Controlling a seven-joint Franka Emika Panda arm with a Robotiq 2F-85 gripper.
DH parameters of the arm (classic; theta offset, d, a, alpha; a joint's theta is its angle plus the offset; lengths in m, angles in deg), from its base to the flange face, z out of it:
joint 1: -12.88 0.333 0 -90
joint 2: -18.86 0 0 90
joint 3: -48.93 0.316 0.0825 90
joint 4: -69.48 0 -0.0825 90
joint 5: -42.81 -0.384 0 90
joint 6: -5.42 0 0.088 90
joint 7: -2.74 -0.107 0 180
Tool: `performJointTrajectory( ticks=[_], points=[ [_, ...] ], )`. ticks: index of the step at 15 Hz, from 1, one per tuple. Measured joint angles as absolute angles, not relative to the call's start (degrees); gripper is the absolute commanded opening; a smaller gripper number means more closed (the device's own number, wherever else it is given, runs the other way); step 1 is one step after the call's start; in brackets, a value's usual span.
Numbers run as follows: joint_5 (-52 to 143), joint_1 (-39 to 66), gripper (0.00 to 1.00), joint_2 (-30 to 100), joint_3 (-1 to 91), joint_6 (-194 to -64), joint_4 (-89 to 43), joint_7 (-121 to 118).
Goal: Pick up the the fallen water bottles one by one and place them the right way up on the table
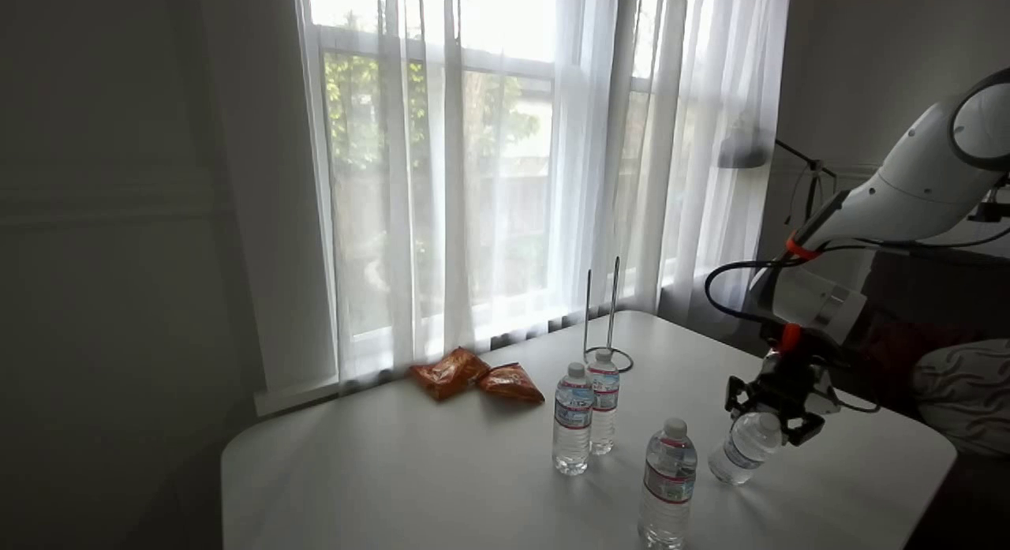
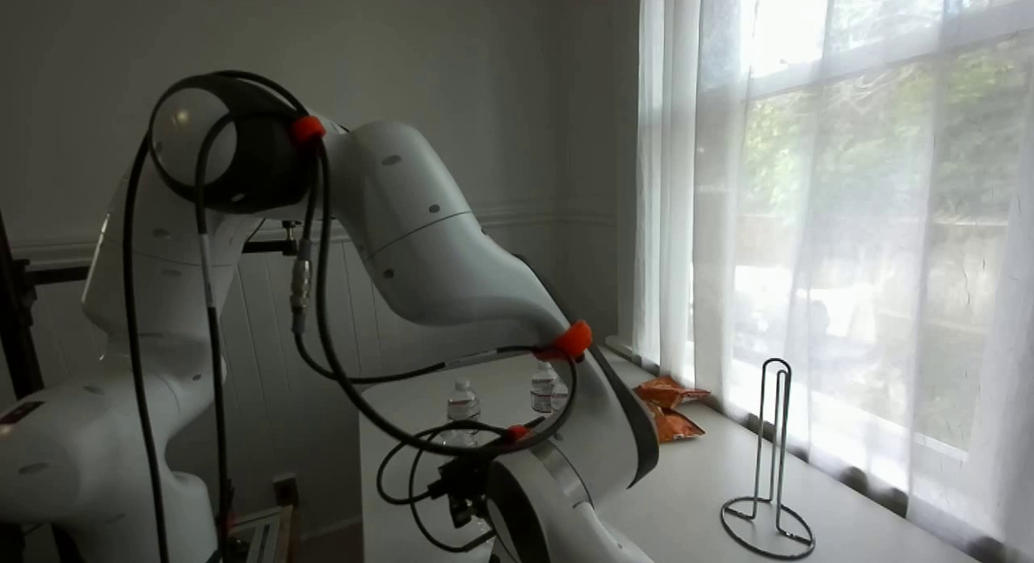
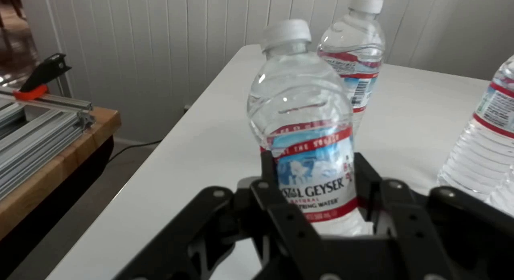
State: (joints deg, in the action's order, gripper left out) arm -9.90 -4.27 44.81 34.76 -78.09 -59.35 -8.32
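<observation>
My gripper (image 1: 769,414) is shut on a clear water bottle (image 1: 743,449), with one finger on each side of its label. In the wrist view the gripper (image 3: 315,175) holds this bottle (image 3: 307,123) cap up. In an exterior view the bottle leans, cap toward the arm, base low over the table (image 1: 379,471). I cannot tell whether its base touches. Three more bottles stand upright: a near one (image 1: 668,487) and two close together (image 1: 573,424) (image 1: 604,400). In an exterior view the arm hides the gripper and most of the held bottle.
Two orange snack packets (image 1: 451,373) (image 1: 511,382) lie by the window side. A wire stand (image 2: 758,466) stands on the table near the curtains. In the wrist view a wooden bench with metal rails (image 3: 100,123) lies beyond the table's edge on the left.
</observation>
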Motion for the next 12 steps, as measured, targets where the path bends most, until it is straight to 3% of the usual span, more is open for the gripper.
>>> performJointTrajectory(
  ticks=[12],
  points=[
    [-19.84, -5.16, 0.22, 55.54, 33.08, -66.39, -54.85, -17.45]
  ],
)
